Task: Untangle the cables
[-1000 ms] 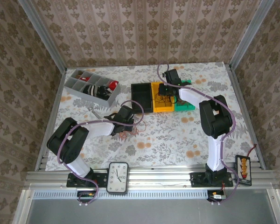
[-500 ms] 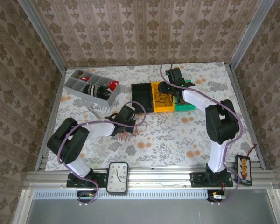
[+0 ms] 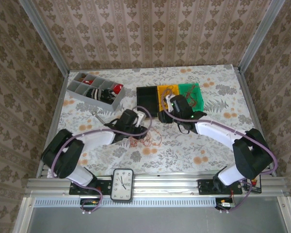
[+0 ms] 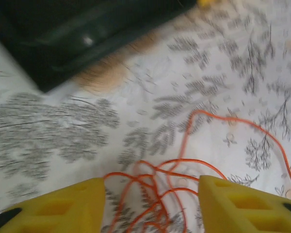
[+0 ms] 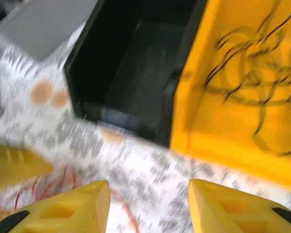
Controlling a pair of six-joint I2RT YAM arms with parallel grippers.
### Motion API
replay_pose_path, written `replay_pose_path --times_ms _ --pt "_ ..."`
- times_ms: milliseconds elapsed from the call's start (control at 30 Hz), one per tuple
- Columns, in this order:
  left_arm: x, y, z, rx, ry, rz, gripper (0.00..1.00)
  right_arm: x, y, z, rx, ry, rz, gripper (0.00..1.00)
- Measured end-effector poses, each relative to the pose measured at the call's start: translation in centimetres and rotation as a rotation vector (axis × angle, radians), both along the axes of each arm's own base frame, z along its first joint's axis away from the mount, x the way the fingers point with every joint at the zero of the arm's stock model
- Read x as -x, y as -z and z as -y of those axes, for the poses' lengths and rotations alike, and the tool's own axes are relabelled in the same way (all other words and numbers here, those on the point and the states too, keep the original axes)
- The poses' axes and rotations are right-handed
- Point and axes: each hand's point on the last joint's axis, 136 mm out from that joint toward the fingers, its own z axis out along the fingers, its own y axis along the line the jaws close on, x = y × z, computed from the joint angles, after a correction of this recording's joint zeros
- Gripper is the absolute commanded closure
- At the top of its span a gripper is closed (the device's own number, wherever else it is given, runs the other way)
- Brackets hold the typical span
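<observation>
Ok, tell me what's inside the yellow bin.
A loose bundle of thin dark cables loops across the floor of the yellow bin. From above, the right hand covers the bin's near end, so anything lying there is hidden.

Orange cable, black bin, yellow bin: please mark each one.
orange cable (image 4: 183,143), left wrist view, on the upright strand above the tangle.
black bin (image 5: 136,73), right wrist view, on its bare floor.
yellow bin (image 5: 203,121), right wrist view, on bare floor by its left wall.

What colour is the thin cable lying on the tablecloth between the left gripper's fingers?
The cable is orange, clearest in the left wrist view.
</observation>
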Motion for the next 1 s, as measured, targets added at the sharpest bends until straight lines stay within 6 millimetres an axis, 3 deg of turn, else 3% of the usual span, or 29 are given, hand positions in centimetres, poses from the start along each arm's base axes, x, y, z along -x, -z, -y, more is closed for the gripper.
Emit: replay_pose_path --times_ms 167,367,467,767,1000 --pt "-1.5 -1.8 -4.0 0.083 -0.149 0.023 0.47 3.1 1.9 -2.3 0.025 -0.152 -0.057 0.53" --pt "-0.1 -0.4 -4.0 0.074 -0.123 -0.061 0.53 4.7 3.9 -5.7 0.079 -0.299 -0.101 0.53" --pt "0.6 0.2 -3.6 0.079 -0.100 -0.102 0.54 4.5 4.8 -6.4 0.096 -0.316 -0.115 0.53" --pt "2.0 2.3 -1.8 0.061 -0.032 -0.183 0.56 2.1 7.6 -5.8 0.152 -0.282 -0.163 0.53" --pt "1.5 2.1 -0.6 0.075 -0.003 -0.194 0.61 1.3 9.8 -6.2 0.195 -0.296 -0.206 0.55"
